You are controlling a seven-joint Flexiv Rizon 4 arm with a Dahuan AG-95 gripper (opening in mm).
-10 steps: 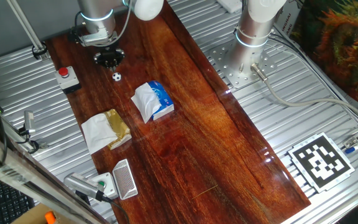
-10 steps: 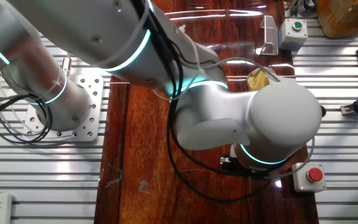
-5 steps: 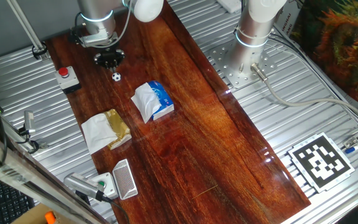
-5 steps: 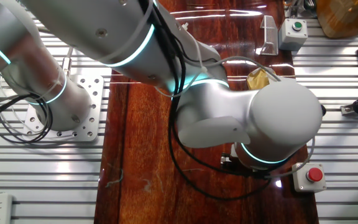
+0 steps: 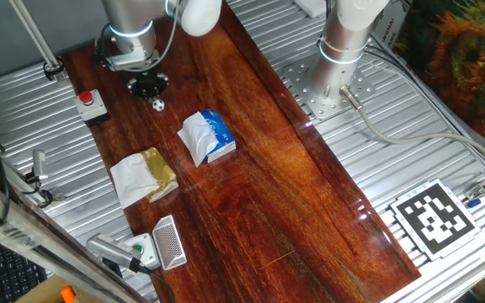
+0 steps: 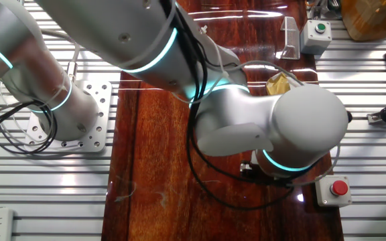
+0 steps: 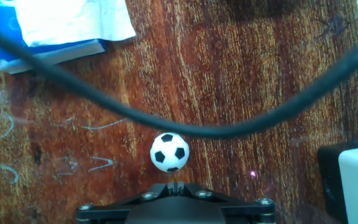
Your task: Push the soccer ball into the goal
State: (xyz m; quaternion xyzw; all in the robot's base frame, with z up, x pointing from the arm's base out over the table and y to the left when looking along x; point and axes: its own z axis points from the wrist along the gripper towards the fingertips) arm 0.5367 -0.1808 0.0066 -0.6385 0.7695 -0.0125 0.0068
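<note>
Glossy, scratched dark-red wooden tabletop point(image 5: 251, 168) is flanked by ribbed matt aluminium panels point(image 5: 394, 160). Smooth, slightly shiny black-and-white soccer ball point(image 7: 169, 152). Fine grey mesh is seen in the white-framed goal point(image 5: 167, 243). Soft crumpled white paper tissue pack point(image 5: 206, 137). Glossy grey plastic arm shell point(image 6: 300, 130).

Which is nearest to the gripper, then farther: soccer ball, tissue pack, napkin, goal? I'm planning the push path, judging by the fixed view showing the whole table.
1. soccer ball, just in front of the gripper
2. tissue pack, mid-table
3. napkin, further along
4. goal, at the far end
</note>
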